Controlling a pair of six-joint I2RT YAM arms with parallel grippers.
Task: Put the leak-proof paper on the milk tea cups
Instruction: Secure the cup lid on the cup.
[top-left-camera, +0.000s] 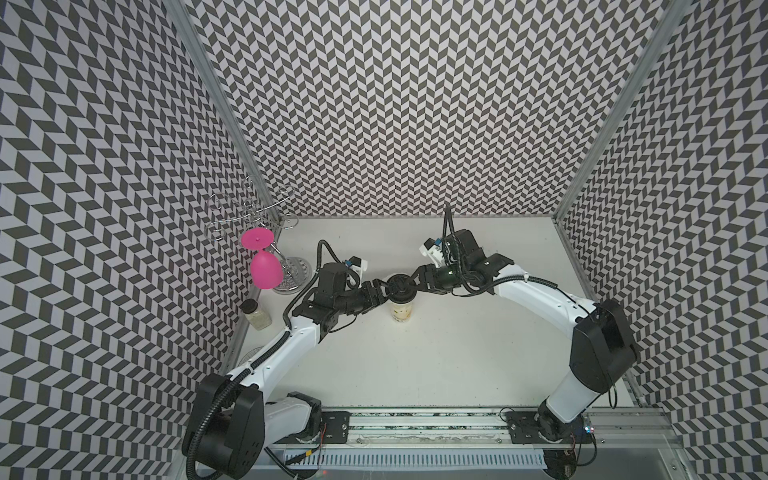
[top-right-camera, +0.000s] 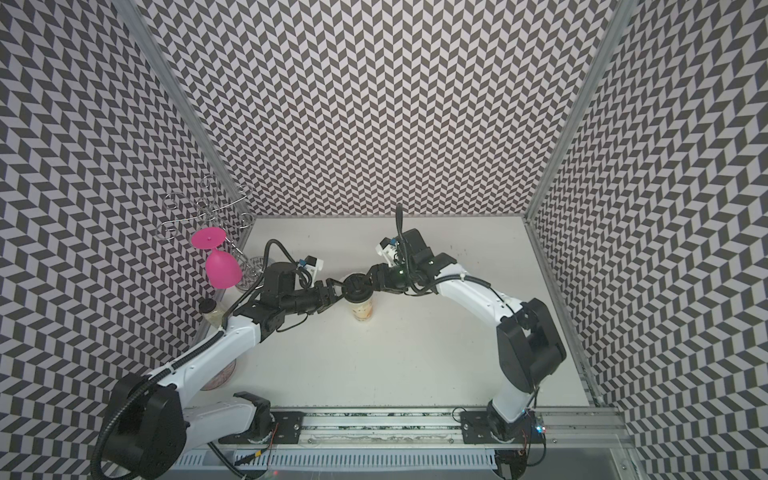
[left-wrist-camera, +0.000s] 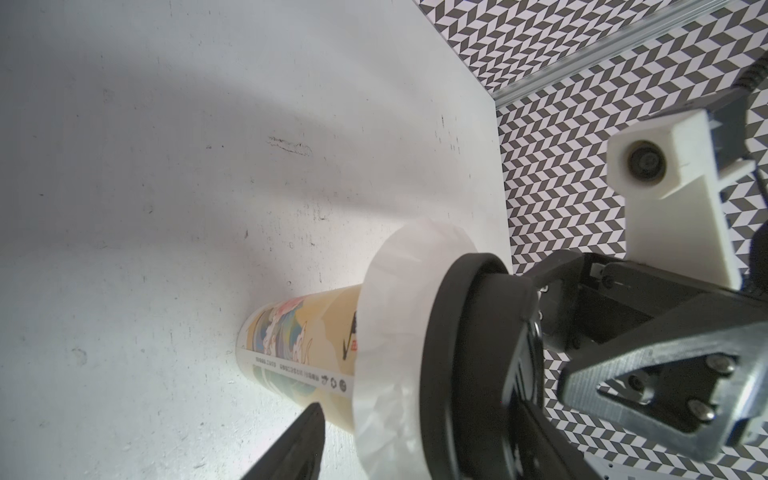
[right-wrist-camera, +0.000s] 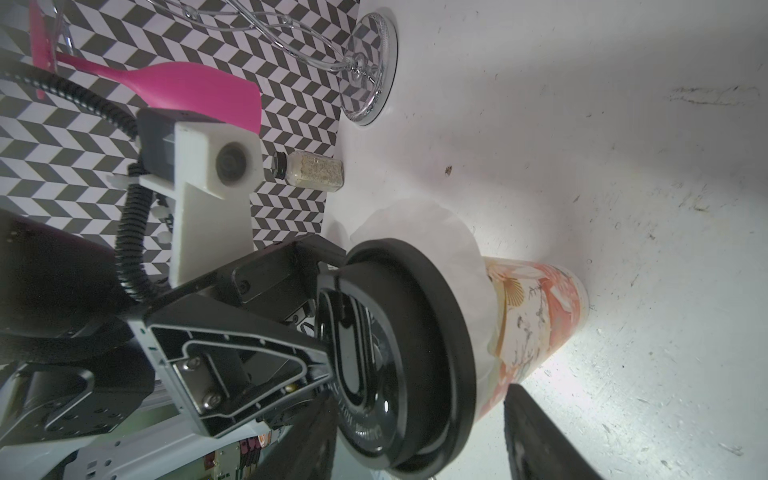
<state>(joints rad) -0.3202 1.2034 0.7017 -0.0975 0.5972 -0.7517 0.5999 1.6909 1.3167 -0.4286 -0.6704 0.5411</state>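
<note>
The milk tea cup (top-left-camera: 402, 311) (top-right-camera: 362, 309) stands upright mid-table, cream with yellow and orange print (left-wrist-camera: 299, 336) (right-wrist-camera: 536, 316). The leak-proof paper (left-wrist-camera: 395, 311) (right-wrist-camera: 419, 224) lies over its mouth, and its crinkled whitish skirt hangs down round the rim. A black round lid (top-left-camera: 400, 286) (left-wrist-camera: 469, 332) (right-wrist-camera: 415, 332) sits on the paper. My left gripper (top-left-camera: 380, 292) (left-wrist-camera: 419, 409) is at the lid's left edge with its jaws apart, one finger over the lid top and the other beside the cup wall. My right gripper (top-left-camera: 417, 279) (right-wrist-camera: 419, 395) straddles the lid's right edge, open, with gaps showing.
A pink goblet (top-left-camera: 264, 270) hangs upside down from a wire rack (top-left-camera: 249, 216) in the back left corner. The rack's round base (top-left-camera: 293, 276) is close behind my left wrist. A small clear jar (top-left-camera: 257, 313) with a black cap stands by the left wall.
</note>
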